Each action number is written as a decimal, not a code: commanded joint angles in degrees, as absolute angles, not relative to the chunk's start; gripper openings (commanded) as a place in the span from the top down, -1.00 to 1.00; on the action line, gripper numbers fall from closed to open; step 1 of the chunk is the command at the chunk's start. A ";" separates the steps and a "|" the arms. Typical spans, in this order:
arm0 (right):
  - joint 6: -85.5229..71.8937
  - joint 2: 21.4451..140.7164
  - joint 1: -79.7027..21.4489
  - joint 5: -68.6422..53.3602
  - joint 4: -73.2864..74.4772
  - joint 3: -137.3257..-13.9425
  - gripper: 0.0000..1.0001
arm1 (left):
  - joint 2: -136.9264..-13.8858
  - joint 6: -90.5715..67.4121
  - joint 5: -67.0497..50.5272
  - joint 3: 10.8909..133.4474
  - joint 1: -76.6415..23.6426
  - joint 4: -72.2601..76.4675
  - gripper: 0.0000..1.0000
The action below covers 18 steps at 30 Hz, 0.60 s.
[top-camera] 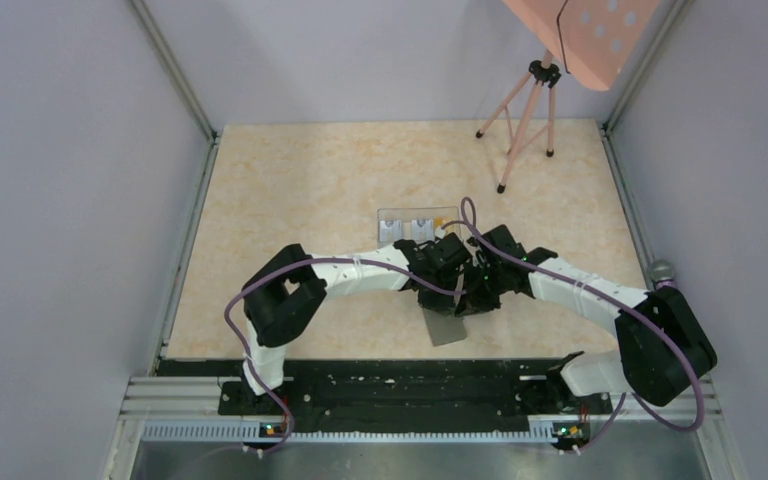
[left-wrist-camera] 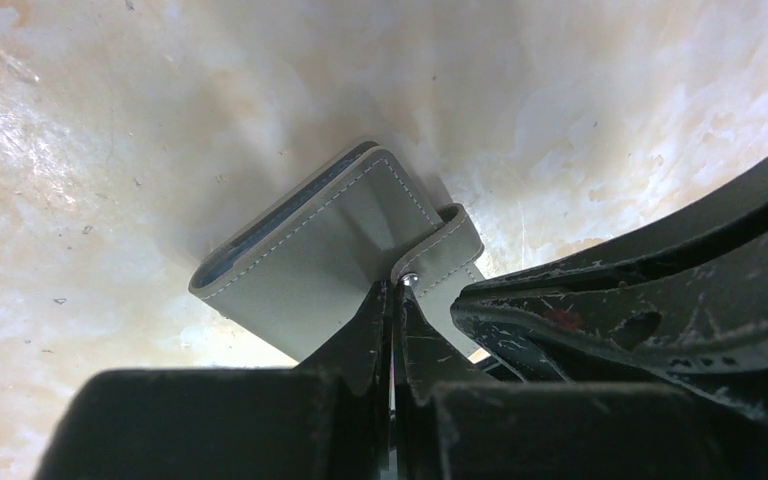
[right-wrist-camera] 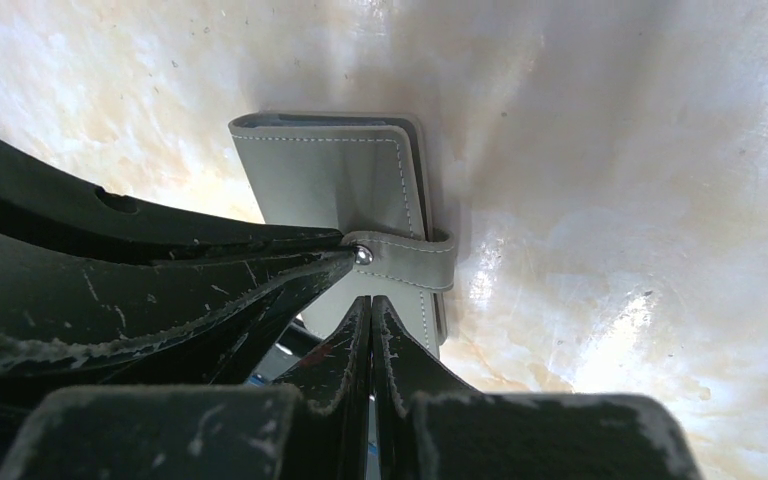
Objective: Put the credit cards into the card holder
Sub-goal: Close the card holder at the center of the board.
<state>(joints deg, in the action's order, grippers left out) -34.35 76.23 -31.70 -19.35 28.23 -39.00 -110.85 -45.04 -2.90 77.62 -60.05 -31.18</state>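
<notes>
A pale marbled counter (top-camera: 310, 190) fills the booth floor. At its far right corner a pink tripod (top-camera: 525, 120) stands under a pink perforated panel (top-camera: 585, 35). The left arm (top-camera: 340, 278) and the right arm (top-camera: 585, 295) both bend inward, and their wrists meet near the middle of the counter. Just beyond them lies a clear plastic box (top-camera: 418, 222). Two pale credit cards show side by side inside it, with a small yellow-orange patch beside them. The card holder (top-camera: 447, 328) lies flat on the counter just on the near side of the wrists. It is folded, grey side up, with a sliver of blue lining at one edge. The left end effector (left-wrist-camera: 397, 295) has its fingers pressed together and grips nothing; its tip rests at the snap tab (left-wrist-camera: 450, 245). The right end effector (right-wrist-camera: 371, 305) is likewise fully closed and empty, its tip on the grey cover just beside the tab. A small metal stud (right-wrist-camera: 363, 256) sits at the tab's end, touching the left tip; whether it is fastened cannot be told.
</notes>
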 commanded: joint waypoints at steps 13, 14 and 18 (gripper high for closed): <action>-35.32 79.67 -30.90 -23.11 22.81 -37.63 1.00 | -108.74 -45.20 -3.93 75.49 -60.52 -31.85 1.00; -35.33 79.90 -30.92 -23.21 22.73 -37.16 1.00 | -108.99 -45.10 -3.92 75.10 -60.62 -31.81 1.00; -35.25 80.70 -30.86 -22.69 22.85 -35.39 1.00 | -110.50 -45.02 -3.26 73.37 -61.40 -31.48 1.00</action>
